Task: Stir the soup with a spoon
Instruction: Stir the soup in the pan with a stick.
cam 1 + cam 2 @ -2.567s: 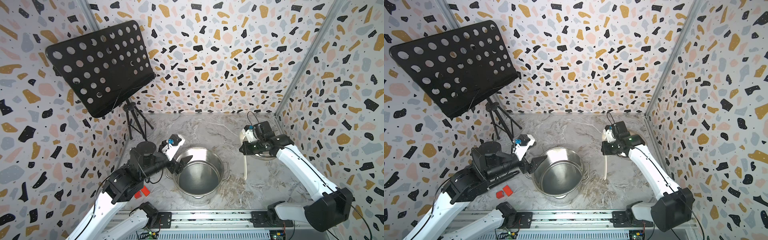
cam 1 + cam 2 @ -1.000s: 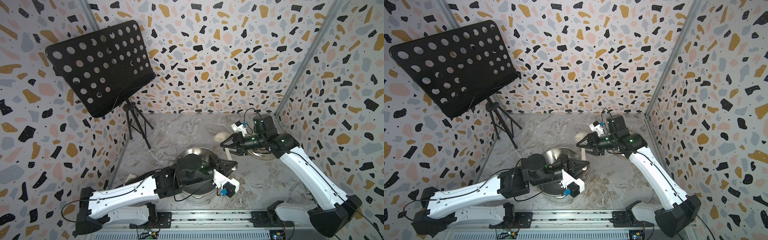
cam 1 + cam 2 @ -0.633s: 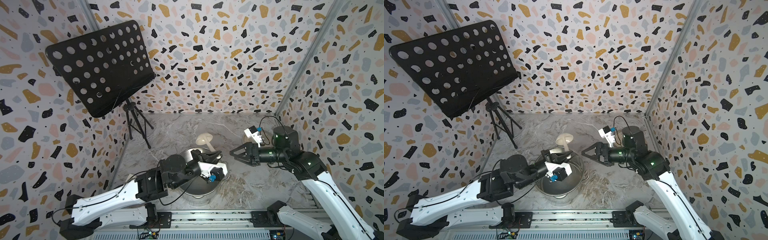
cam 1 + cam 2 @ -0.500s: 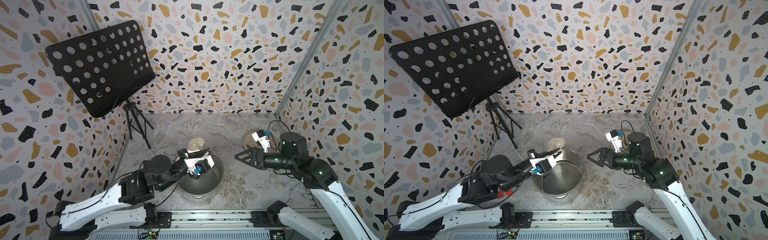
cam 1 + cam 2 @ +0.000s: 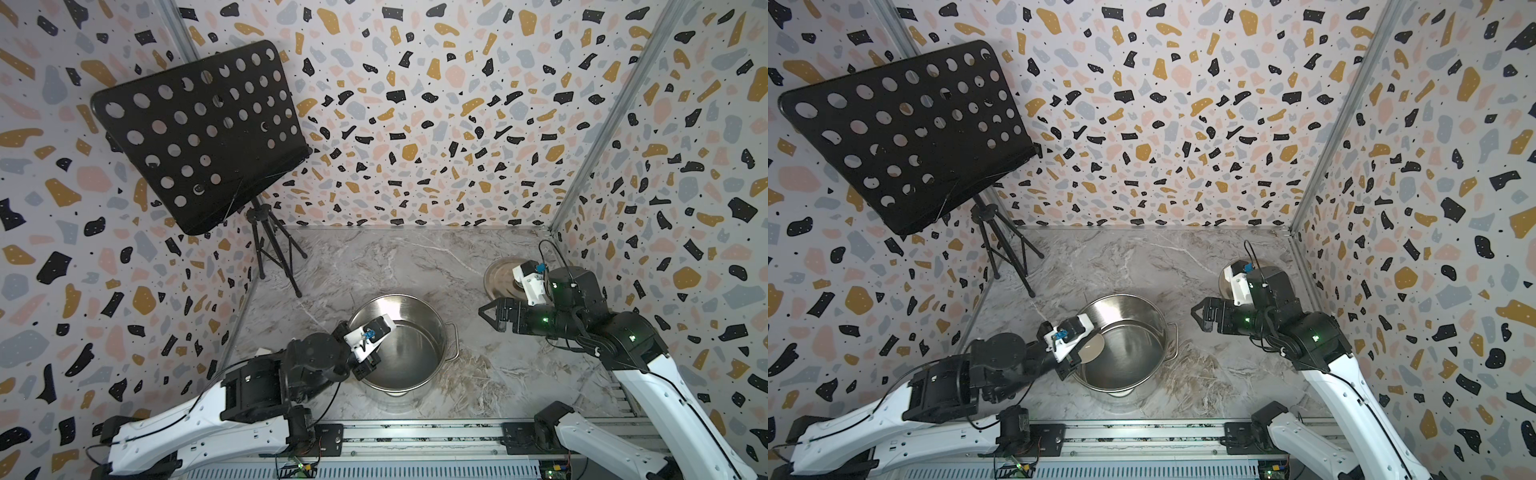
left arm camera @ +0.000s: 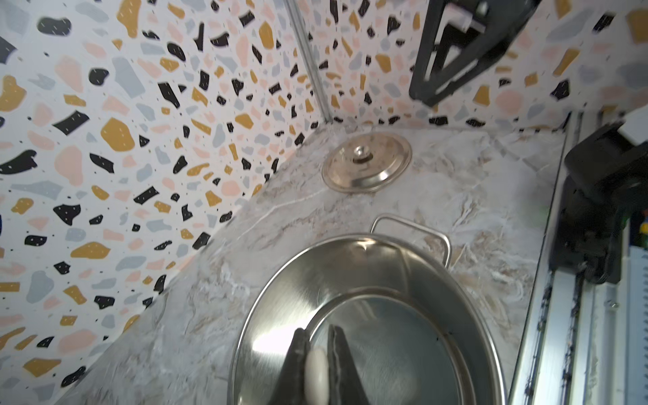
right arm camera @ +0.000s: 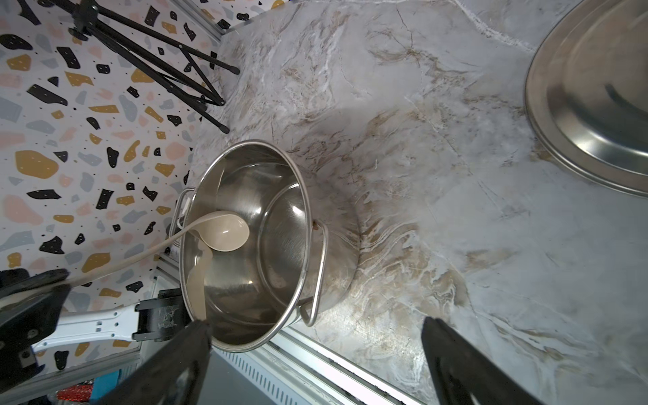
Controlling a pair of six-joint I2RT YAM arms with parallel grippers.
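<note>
Spoon (image 7: 224,231) dipped into the bare pot (image 7: 280,210), ready to stir.
The left gripper (image 6: 318,333) clamps its handle at the rim so the bowl hangs inside; the right gripper (image 5: 489,319) hovers well apart, jaws spread and empty, near the lid (image 6: 366,168) lying aside.

No legible text, label, brand, number or sign noted on the pot (image 5: 419,311), lid (image 6: 366,168), ladle (image 7: 226,233) or music stand (image 5: 199,133)

Left end effector (image 6: 318,332) clamped shut with arm reaching forward, right end effector (image 5: 490,318) spread wide
</note>
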